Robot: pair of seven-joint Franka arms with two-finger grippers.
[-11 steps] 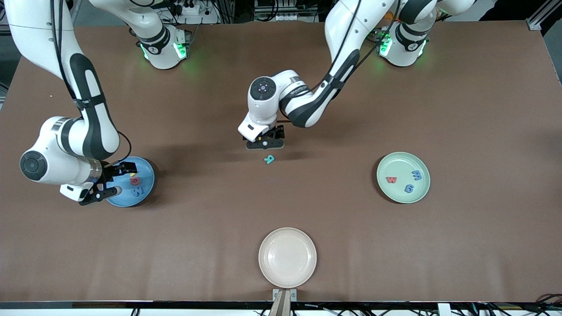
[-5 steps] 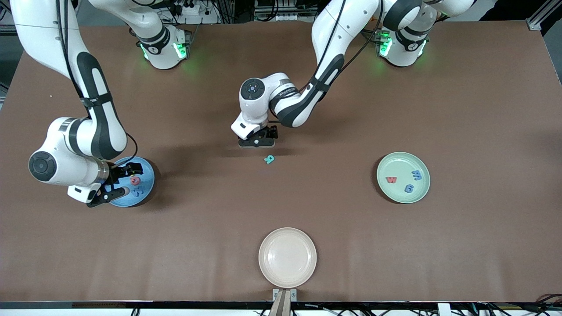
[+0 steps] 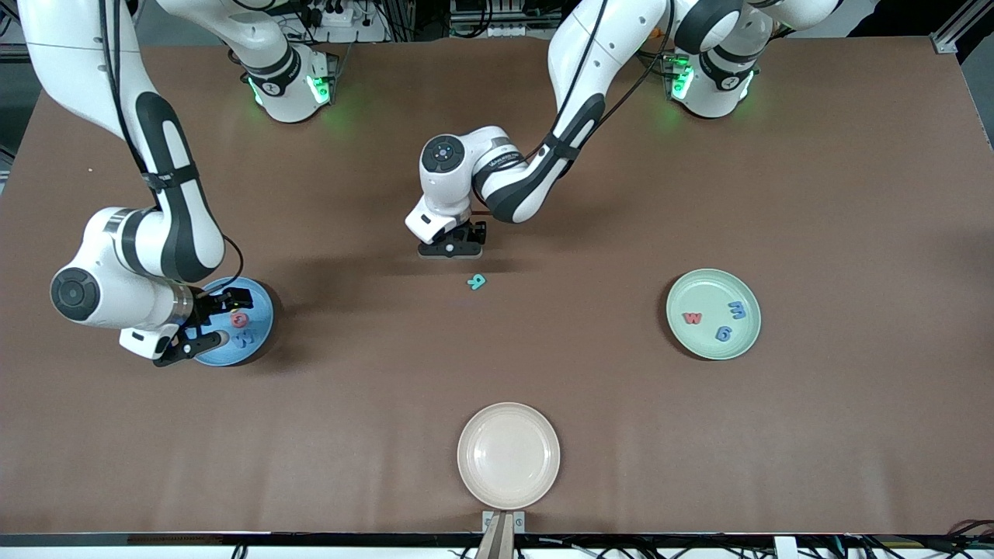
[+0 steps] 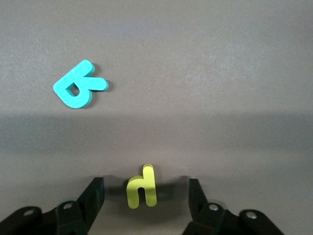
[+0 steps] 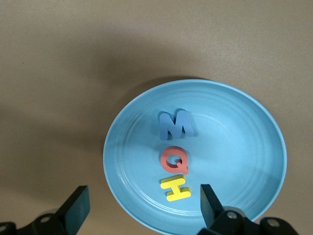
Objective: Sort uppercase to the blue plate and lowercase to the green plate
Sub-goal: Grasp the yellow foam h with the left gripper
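Left gripper low over mid-table, fingers spread to either side of the yellow lowercase letter, which sits between them. A gap shows on each side of the letter; no contact visible, nothing gripped. The letter lies on the brown table.

Teal letter flat on the table near this gripper, just outside its fingers, nearer to the front camera than the gripper's spot.

Right gripper hangs over the blue plate at the right arm's end of the table. Fingers wide apart, holding nothing. Under it, in the plate: blue M, red Q, yellow H, lying in a row, H closest to the fingers, M farthest from them. None touches the gripper.

Green plate well apart from both grippers, toward the left arm's end of the table. In it: red w, blue m, blue g.

Beige plate sits well clear of both grippers, nearest the front camera, mid-table.
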